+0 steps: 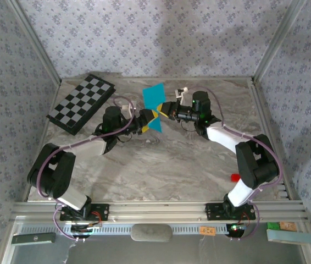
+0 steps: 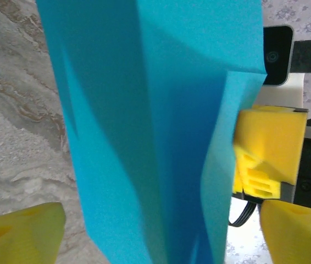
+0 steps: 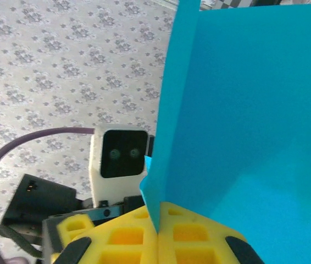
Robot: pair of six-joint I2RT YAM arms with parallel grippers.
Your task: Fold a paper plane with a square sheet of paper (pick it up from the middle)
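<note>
1. The blue paper [image 1: 154, 102] is held up between the two arms, over the far middle of the marble surface [image 1: 161, 165]. It does not lie flat. It stands up on its edge.
2. The right arm [image 1: 227, 137] reaches in from the right. Its jaws are pressed together and pinch the blue paper. In the right wrist view the two yellow pads [image 3: 117, 242] meet, and the paper comes up out of the line between them.
3. The left arm [image 1: 84, 146] reaches in from the left. Its jaws are spread wide. In the left wrist view one yellow pad [image 2: 21, 231] is on one side of the paper and the other pad [image 2: 298, 231] is on the other side. The paper hangs between them, and there is a gap on both sides, so they hold nothing.
4. The paper has a fold in it. In the left wrist view a long crease runs down it, and one part looks darker than the other.
5. That same view shows a yellow pad of the right jaws [image 2: 265, 154] on the side edge of the paper.
6. A black and white checkerboard [image 1: 81, 103] lies at the far left of the surface, well apart from the paper.
7. A small red block [image 1: 234, 176] lies at the right, near the right arm.
8. A long pale teal bar [image 1: 290, 235] lies at the near right corner, in front of the surface.
</note>
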